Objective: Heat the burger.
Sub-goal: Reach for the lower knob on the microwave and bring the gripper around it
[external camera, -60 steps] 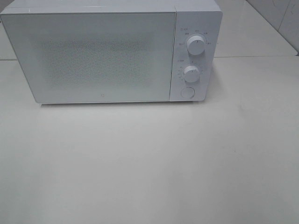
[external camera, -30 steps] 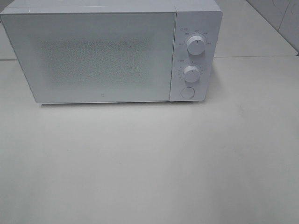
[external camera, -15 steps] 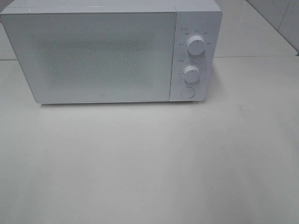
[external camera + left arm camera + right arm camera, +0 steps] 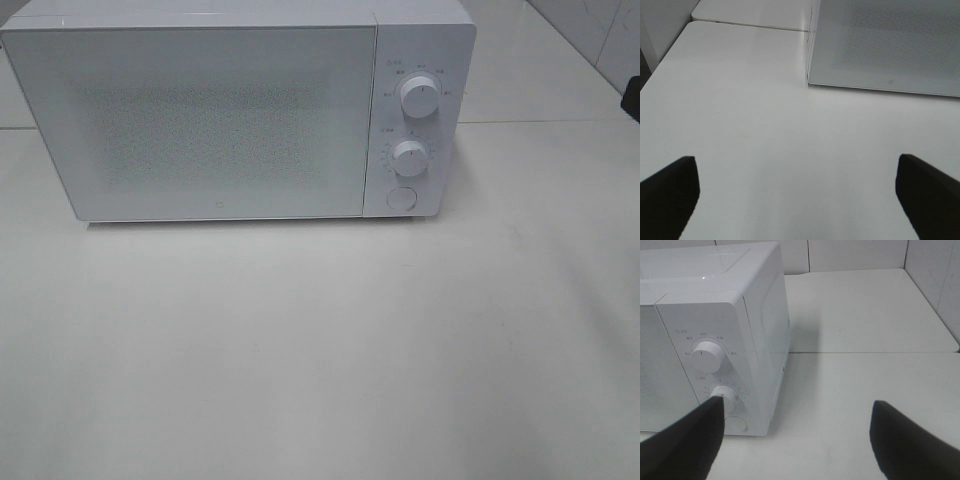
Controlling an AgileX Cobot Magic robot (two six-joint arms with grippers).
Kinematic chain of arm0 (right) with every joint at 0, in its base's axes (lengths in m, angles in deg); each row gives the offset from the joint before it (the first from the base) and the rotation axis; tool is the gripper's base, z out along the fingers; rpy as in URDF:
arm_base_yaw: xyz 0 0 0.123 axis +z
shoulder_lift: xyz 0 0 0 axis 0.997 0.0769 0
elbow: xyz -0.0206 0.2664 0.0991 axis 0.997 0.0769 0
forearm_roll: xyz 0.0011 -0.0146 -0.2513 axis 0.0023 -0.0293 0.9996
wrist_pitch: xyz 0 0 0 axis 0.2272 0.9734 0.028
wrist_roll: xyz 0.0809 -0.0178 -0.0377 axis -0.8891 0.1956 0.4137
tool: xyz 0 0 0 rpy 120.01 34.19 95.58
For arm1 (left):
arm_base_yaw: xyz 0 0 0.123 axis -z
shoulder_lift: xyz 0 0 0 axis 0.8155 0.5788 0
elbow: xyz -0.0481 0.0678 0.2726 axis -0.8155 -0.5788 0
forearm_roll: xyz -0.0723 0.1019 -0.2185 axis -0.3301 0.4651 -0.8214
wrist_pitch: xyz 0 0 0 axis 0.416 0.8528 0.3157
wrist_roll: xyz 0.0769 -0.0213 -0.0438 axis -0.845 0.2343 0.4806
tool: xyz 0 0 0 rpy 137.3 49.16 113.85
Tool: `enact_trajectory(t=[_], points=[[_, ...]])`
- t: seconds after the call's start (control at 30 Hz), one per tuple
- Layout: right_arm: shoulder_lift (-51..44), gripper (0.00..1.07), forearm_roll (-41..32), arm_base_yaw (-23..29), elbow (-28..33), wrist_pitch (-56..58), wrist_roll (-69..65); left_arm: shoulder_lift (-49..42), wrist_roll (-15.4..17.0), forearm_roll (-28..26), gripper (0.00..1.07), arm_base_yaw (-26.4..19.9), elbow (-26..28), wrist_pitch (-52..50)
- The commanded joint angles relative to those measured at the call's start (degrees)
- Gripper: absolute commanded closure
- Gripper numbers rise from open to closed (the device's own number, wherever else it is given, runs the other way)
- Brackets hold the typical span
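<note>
Hovering spread wide and empty, the right hand (image 4: 797, 405) sits well to the right of the microwave's dials; a careless reach could twist one wrongly or shove the microwave across the smooth white tabletop (image 4: 855, 380). The left hand (image 4: 796, 159), also wide and empty, faces the shut door (image 4: 890, 45). The burger is nowhere in view, possibly inside. White tiled walls (image 4: 855, 255) stand behind.

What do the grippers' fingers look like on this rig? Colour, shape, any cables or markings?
The left gripper and right gripper each show two matte black fingers, flat-sided and tapering to blunt tips. No markings or cables visible.
</note>
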Motion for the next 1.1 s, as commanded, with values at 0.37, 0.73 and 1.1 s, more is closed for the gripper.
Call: enact_trajectory(t=[0.37,0.73,1.1], points=[[12.55,0.31,-1.78,-0.23,0.23,-13.87,3.90,-1.15,-0.06,-0.23,0.04,-0.11,-0.17,-0.40],[20.91,0.31,-22.35,-0.23,6.30,-34.32,20.63,-1.15,-0.06,-0.23,0.04,-0.11,-0.17,-0.40],[27.27,0.31,-35.98,9.68,9.51,-44.40,28.88,-1.09,-0.06,-0.23,0.04,-0.11,-0.17,-0.40]])
